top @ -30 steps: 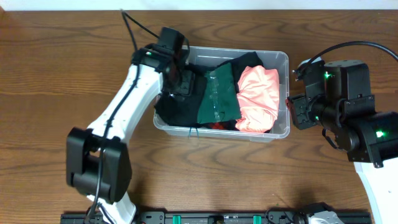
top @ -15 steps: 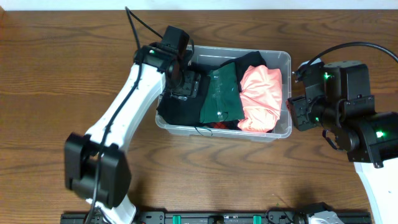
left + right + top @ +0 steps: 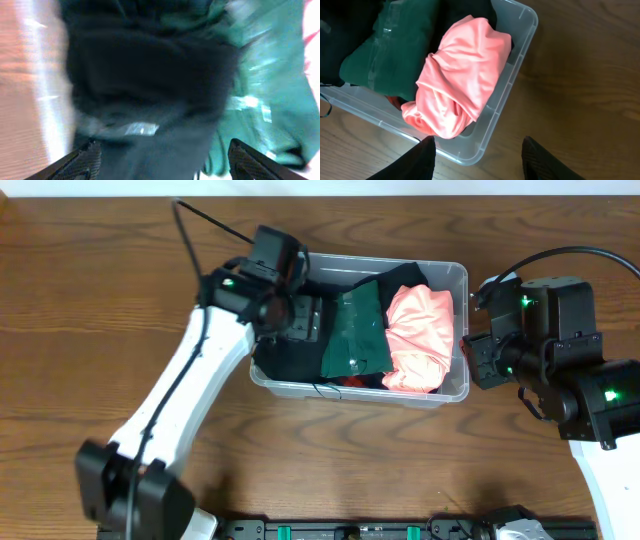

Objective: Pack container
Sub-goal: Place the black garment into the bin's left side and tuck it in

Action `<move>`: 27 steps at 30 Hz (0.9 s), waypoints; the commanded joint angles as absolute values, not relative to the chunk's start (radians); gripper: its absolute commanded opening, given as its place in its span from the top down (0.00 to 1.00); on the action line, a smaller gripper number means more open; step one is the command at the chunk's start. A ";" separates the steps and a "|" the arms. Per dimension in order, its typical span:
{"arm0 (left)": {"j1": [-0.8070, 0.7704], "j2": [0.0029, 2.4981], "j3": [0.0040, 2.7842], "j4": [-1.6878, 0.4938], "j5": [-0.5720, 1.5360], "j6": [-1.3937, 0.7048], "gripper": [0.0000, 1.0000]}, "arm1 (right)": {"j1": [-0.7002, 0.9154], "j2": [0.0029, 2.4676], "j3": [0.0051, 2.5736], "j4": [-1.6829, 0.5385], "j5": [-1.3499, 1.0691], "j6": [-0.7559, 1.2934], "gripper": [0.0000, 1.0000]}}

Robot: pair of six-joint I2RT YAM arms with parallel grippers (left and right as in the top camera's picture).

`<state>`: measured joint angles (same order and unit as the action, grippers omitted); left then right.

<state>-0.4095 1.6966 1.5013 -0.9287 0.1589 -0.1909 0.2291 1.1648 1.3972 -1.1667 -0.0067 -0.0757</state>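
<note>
The clear plastic container point(image 3: 456, 330) sits mid-table, filled with a black garment point(image 3: 285, 355), a dark green garment point(image 3: 352, 335) and a salmon-pink garment point(image 3: 418, 338). My left gripper point(image 3: 300, 315) is open over the container's left end, just above the black garment point(image 3: 150, 75), with the green garment point(image 3: 270, 95) to its right. My right gripper point(image 3: 470, 355) is open and empty, outside the container's right wall. In the right wrist view the container's corner point(image 3: 520, 60) and the pink garment point(image 3: 455, 90) lie ahead of the fingers point(image 3: 477, 160).
The wooden table point(image 3: 100, 330) extends around the container. A red item point(image 3: 350, 383) peeks out under the green garment near the front wall. A thin dark cord point(image 3: 318, 390) hangs over the container's front rim.
My left arm has swung so its elbow sits further left and lower, while its gripper stays over the container's left end. The container shifted slightly right. The right arm has not moved.
</note>
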 commanded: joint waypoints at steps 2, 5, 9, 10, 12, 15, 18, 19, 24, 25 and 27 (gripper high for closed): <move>-0.430 1.840 1.458 -0.889 0.194 -0.212 0.18 | 0.221 1.165 1.393 -1.167 -0.006 -0.064 0.46; -0.431 1.944 1.457 -0.877 0.194 -0.212 0.18 | 0.222 1.165 1.393 -1.169 -0.008 -0.060 0.46; -0.426 1.999 1.458 -0.888 0.194 -0.201 0.17 | 0.222 1.165 1.393 -1.175 -0.008 -0.060 0.46; -0.426 1.990 1.460 -0.892 0.193 -0.188 0.17 | 0.222 1.165 1.393 -1.176 -0.008 -0.060 0.46; -0.426 1.954 1.472 -0.899 0.178 -0.177 0.16 | 0.222 1.165 1.393 -1.176 -0.008 -0.060 0.46; -0.426 1.860 1.504 -0.922 0.143 -0.177 0.12 | 0.222 1.165 1.393 -1.171 -0.008 -0.061 0.46; -0.426 1.732 1.544 -0.952 0.094 -0.177 0.05 | 0.222 1.165 1.393 -1.162 -0.008 -0.074 0.44; -0.426 1.685 1.551 -0.958 0.070 -0.177 0.01 | 0.222 1.165 1.393 -1.160 -0.008 -0.084 0.43; -0.387 1.466 1.551 -0.965 -0.099 -0.178 0.02 | 0.222 1.172 1.393 -1.114 -0.007 -0.092 0.37; -0.363 1.436 1.551 -0.969 -0.115 -0.178 0.02 | 0.222 1.180 1.393 -1.093 -0.007 -0.092 0.34; -0.302 1.399 1.551 -0.985 -0.121 -0.178 0.02 | 0.222 1.203 1.393 -1.052 -0.007 -0.092 0.31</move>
<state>-0.3702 1.4345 1.5421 -0.9653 -0.0200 -0.1829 0.2291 1.1732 1.3960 -1.0794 -0.0074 -0.0830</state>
